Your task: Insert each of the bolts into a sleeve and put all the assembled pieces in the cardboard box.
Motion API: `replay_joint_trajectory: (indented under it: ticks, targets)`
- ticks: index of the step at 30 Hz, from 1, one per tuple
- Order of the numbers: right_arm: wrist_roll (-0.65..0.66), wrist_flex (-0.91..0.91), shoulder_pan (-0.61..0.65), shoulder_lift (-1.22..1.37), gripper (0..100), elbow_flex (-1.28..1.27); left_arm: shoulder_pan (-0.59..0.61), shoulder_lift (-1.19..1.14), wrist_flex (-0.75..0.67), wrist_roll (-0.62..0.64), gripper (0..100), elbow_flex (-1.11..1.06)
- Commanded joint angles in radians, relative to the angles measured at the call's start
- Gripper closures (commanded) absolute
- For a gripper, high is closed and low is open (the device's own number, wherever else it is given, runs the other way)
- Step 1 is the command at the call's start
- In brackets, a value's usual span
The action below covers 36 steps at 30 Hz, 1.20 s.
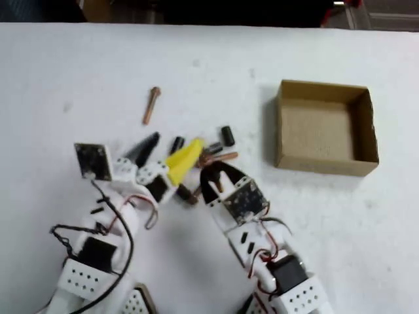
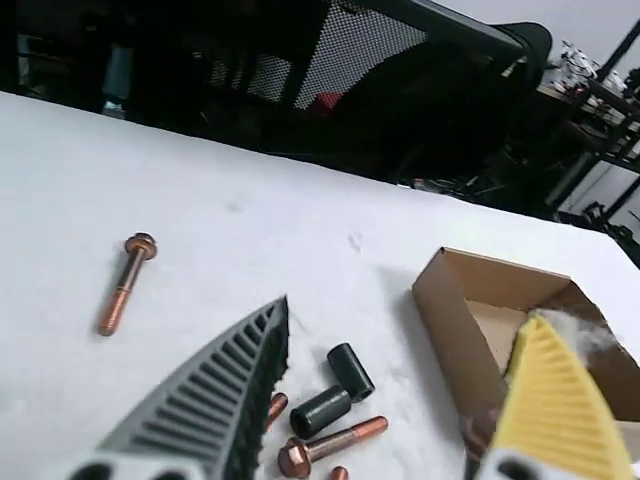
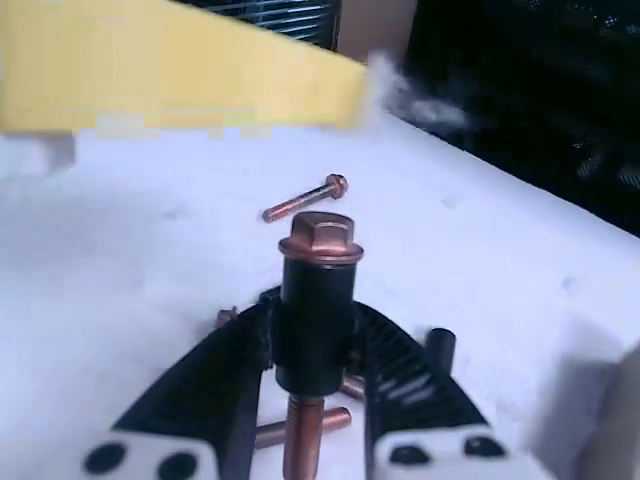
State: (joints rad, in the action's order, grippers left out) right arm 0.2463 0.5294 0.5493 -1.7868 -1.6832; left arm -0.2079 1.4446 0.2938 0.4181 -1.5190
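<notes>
My right gripper (image 3: pixel 312 318) is clamped on a black sleeve (image 3: pixel 318 285) with a copper bolt (image 3: pixel 320 238) through it, head on top, close to the scattered pieces. My left gripper (image 2: pixel 405 315) is spread wide and holds nothing, hanging over the loose sleeves (image 2: pixel 335 395). The cardboard box (image 1: pixel 324 163) stands just beside them, and one stray bolt (image 1: pixel 151 104) lies apart.

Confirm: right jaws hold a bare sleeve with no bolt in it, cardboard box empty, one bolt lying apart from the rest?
Wrong on the sleeve. The sleeve in the right jaws has a bolt through it, head on top, shank out below; the right wrist view shows it. The cardboard box is empty and one lone bolt lies apart from the rest.
</notes>
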Motion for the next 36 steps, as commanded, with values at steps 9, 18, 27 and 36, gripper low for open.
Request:
replay_joint_trajectory:
  ticks: [9, 18, 27, 36]
  targets:
    - [0.008, -0.102, -0.306, -0.013, 98.1, -0.008, 0.133, 0.022, 0.311, -0.040, 97, 0.163]
    - [0.009, 0.067, -0.521, -0.005, 98.1, 0.238, 0.176, 0.021, 0.262, -0.092, 95, 0.060]
    - [0.014, 0.119, -0.524, 0.272, 98.1, 0.494, 0.176, 0.021, 0.126, -0.094, 95, -0.038]
    - [0.011, 0.039, -0.576, 0.903, 98.1, 0.850, 0.176, 0.021, 0.129, -0.186, 95, -0.052]
